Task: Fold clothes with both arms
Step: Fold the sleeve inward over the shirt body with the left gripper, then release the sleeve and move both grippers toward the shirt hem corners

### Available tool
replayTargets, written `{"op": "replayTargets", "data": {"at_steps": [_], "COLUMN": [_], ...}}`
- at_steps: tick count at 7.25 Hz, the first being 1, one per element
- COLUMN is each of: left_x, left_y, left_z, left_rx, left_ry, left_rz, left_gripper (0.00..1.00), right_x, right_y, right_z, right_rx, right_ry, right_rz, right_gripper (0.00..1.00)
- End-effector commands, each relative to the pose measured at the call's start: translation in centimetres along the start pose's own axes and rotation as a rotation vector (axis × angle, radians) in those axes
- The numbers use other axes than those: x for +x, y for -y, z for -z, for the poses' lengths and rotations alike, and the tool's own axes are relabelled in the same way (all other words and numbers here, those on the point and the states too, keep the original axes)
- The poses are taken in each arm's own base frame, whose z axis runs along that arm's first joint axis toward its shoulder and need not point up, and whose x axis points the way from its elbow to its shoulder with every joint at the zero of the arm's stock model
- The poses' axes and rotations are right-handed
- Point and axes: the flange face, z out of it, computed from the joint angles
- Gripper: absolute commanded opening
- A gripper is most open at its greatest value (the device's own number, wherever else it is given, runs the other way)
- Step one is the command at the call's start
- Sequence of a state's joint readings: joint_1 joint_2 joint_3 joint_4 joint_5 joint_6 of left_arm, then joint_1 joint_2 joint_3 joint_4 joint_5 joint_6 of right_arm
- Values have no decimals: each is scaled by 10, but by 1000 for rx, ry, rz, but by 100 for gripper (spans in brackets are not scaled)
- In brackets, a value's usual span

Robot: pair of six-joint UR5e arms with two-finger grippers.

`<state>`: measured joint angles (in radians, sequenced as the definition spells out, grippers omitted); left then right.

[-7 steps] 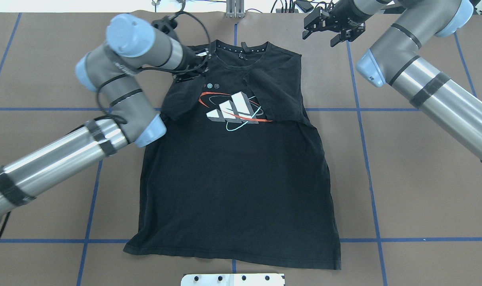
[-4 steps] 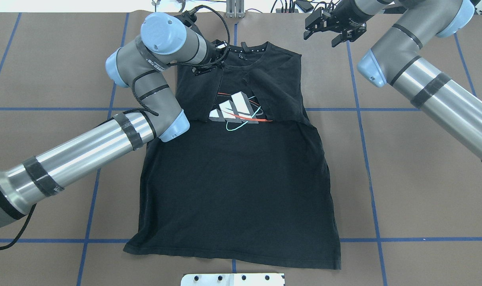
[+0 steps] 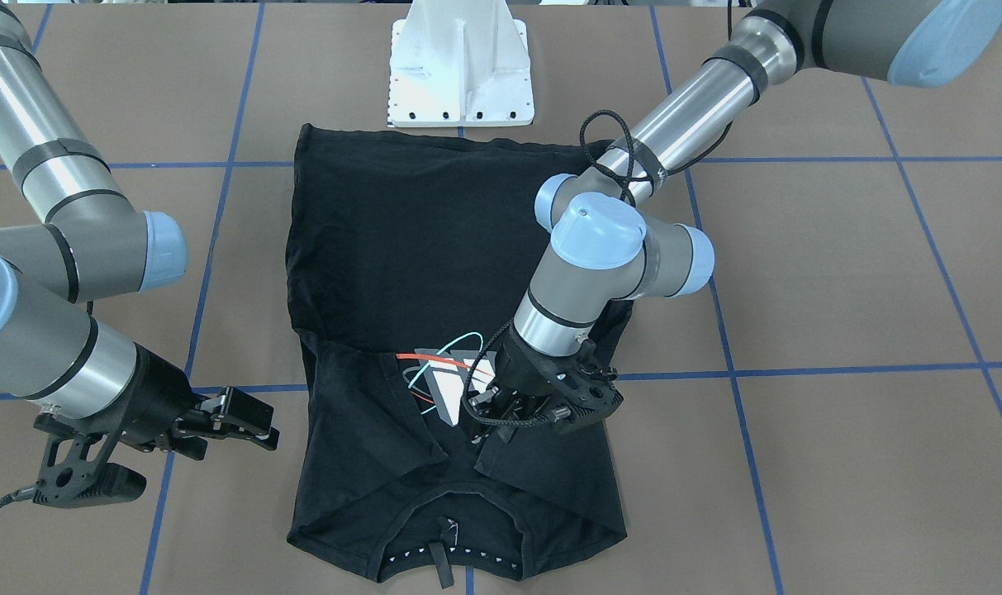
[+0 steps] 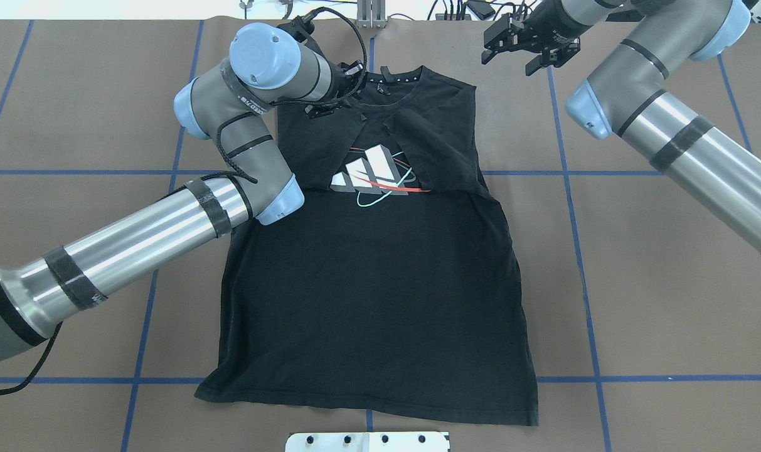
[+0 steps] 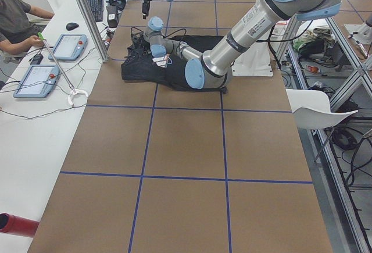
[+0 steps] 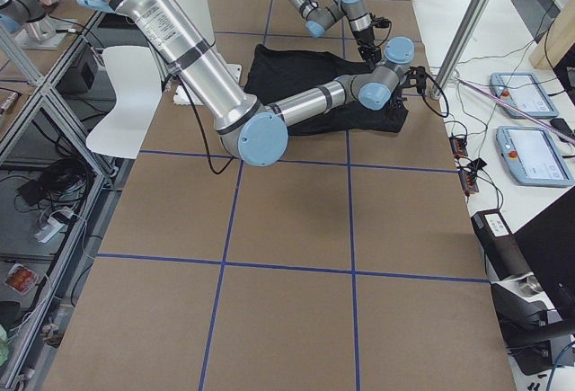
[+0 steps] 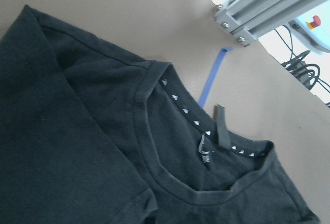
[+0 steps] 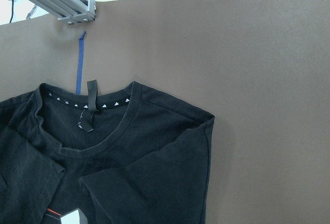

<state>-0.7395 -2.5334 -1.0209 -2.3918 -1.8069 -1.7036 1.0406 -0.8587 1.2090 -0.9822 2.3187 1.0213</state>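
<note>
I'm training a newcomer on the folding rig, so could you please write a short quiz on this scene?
1. True or false: the right gripper is touching the T-shirt.
2. How many sleeves lie folded inward? A none, B one, C both.
3. Fill in: the left gripper hangs over the T-shirt at its ____ end, opposite the hem.
Key: 1 false; 2 C; 3 collar.

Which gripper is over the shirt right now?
The left gripper: it hangs above the shirt, at its folded-in sleeve by the print. The right gripper is off the cloth, over bare table.
</note>
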Motion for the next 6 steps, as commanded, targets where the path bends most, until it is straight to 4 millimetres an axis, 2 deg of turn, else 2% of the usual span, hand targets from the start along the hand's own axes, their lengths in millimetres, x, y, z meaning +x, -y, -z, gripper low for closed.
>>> {"op": "replayTargets", "data": {"at_steps": [1,2,4,5,6], "left_x": [-41,-91,-176,-202,-220], "left_y": [1,-4,-23,-28,-34], "left_z": [39,71,158,187,210], "left_rx": [-85,-112,-188,-194,-198], "left_ry": [-22,-15,-26,-23,-22], "left_rz": [-21,-58,-121,-121,-123], "left_gripper": [100,100,100,100,100], "right_x": [12,20,31,42,45], "right_y": [-23,-40,-75,-118,-178], "right_z": [9,17,29,22,20], "right_rx": [-45,-61,-107,-135,-153], "right_ry": [35,51,75,65,59], "right_rz": [-10,-72,-211,-296,-269], "right_gripper": [100,100,100,100,100]}}
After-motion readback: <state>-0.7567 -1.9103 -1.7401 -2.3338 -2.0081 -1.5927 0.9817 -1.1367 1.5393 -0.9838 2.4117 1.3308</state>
